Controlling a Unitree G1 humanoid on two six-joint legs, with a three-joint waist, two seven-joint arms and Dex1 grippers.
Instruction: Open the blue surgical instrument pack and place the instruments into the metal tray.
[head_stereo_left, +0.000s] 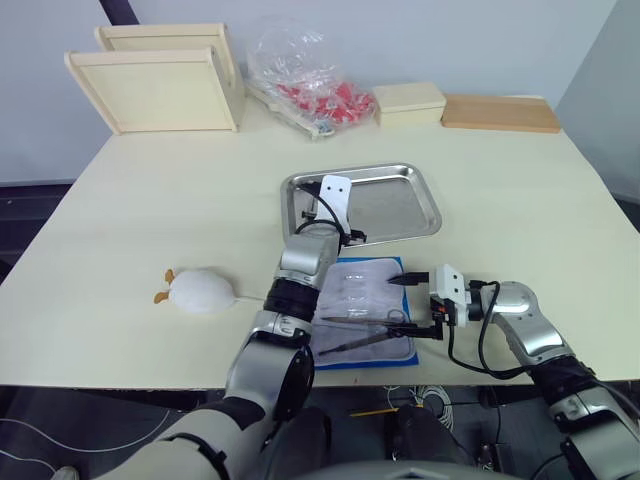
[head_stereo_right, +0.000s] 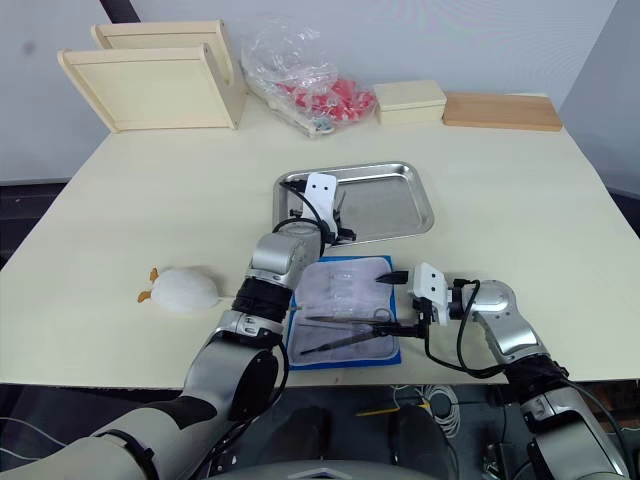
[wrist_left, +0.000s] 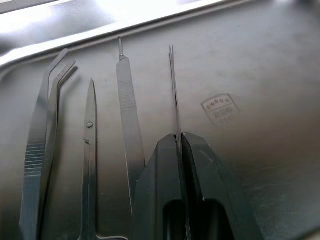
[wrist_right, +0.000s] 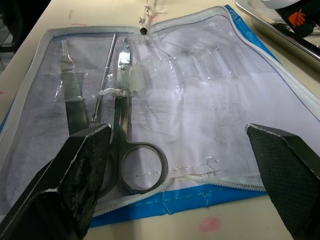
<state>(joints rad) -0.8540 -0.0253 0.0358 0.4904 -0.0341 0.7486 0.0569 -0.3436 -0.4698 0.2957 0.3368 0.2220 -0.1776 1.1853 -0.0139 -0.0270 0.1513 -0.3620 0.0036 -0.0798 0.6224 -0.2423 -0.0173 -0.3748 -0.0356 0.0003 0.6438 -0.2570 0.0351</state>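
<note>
Over the metal tray (head_stereo_left: 400, 205) at its left end, left hand (wrist_left: 179, 150) clenched on thin tweezers (wrist_left: 173, 90), right hand (wrist_right: 175, 165) released over the opened blue surgical instrument pack (head_stereo_left: 365, 300) on the near bench; risk: tweezers dropping across instruments (wrist_left: 90, 130) already down.

Bright even light; metal tray (wrist_left: 150, 20) glares.

Stamped star emblem on metal tray (wrist_left: 220, 107), txt illegible
</note>
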